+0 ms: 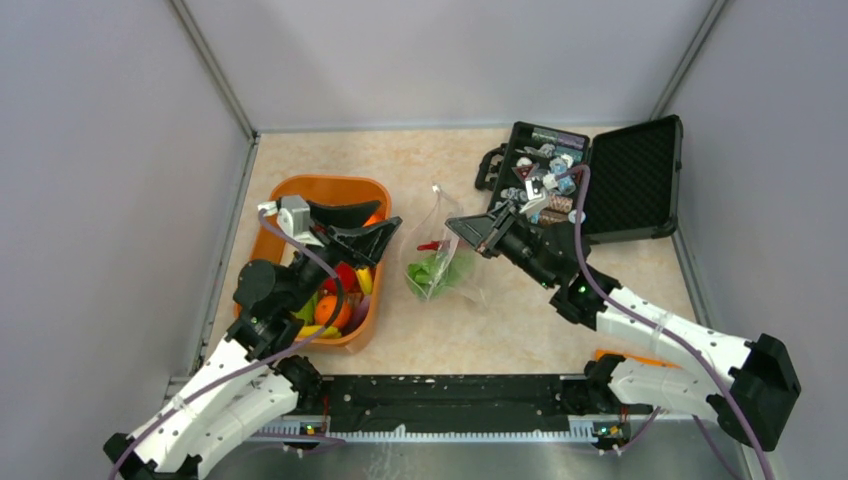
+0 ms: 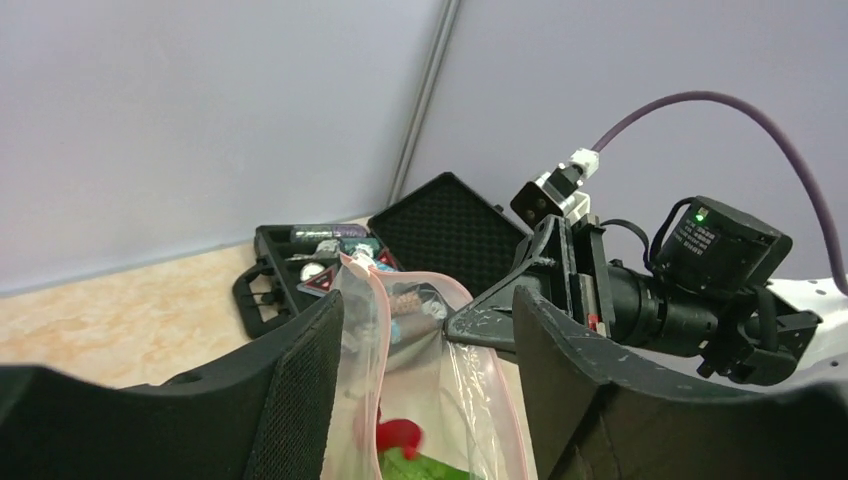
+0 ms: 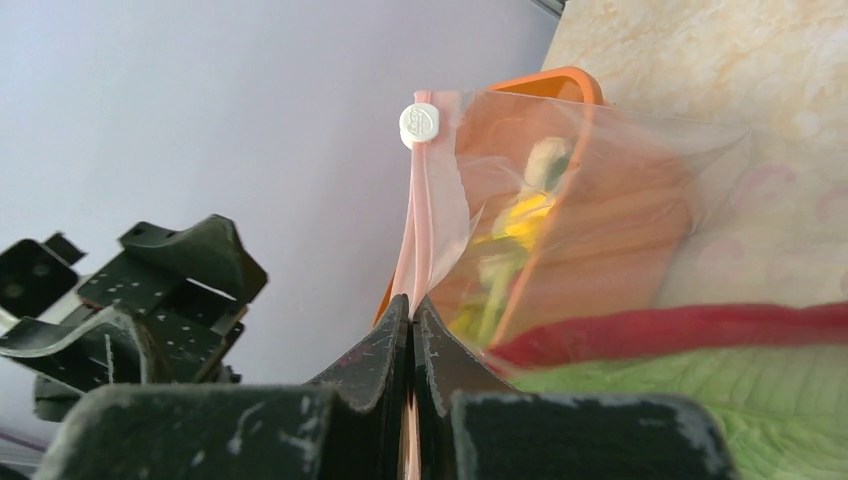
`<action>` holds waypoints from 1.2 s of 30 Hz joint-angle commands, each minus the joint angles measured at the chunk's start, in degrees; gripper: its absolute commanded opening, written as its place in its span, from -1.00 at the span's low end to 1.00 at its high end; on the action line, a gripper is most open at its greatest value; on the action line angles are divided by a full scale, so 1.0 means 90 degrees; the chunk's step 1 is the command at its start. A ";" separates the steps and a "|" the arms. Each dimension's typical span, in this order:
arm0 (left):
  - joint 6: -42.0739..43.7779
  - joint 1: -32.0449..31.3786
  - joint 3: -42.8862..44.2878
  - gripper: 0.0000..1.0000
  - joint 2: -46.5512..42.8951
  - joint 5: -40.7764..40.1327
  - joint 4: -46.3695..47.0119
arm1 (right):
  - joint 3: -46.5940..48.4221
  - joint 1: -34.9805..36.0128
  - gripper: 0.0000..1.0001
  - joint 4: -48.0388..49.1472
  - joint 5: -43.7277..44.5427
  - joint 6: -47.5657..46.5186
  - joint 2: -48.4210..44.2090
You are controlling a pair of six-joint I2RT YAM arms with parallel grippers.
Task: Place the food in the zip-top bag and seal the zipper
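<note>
The clear zip-top bag [image 1: 441, 262] stands upright mid-table, with a red piece [image 2: 401, 434] and green leaf [image 2: 432, 468] inside. My right gripper [image 1: 452, 224] is shut on the bag's pink zipper strip [image 3: 414, 230], just below the white slider [image 3: 419, 123], and holds the mouth up. A red chilli [image 3: 680, 328] and the green leaf [image 3: 720, 400] show through the plastic. My left gripper [image 1: 388, 214] is open and empty over the right side of the orange tub [image 1: 330, 188], its fingers [image 2: 300, 400] facing the open bag mouth [image 2: 420, 290]. More food [image 1: 335, 300] lies in the tub.
An open black hard case [image 1: 610, 180] with small grey-blue chips and packets [image 1: 545, 180] stands at the back right, just behind my right arm. Grey walls close in the left, back and right sides. A black rail [image 1: 450, 400] runs along the near edge.
</note>
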 commanded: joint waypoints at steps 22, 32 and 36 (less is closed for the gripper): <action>0.0803 0.1293 0.2334 0.97 0.1746 -0.2118 -0.5615 | 0.0562 0.1114 -1.00 -0.1445 0.2466 -0.2745 -0.1006; 0.0182 0.2543 0.1565 0.97 0.1932 -0.1336 -0.5994 | 0.0445 0.1111 -1.00 -0.1437 0.2587 -0.2616 -0.1068; 0.0004 0.2577 0.1305 0.98 0.1993 -0.1232 -0.5960 | 0.0587 0.1109 -1.00 -0.1597 0.2583 -0.2642 -0.0950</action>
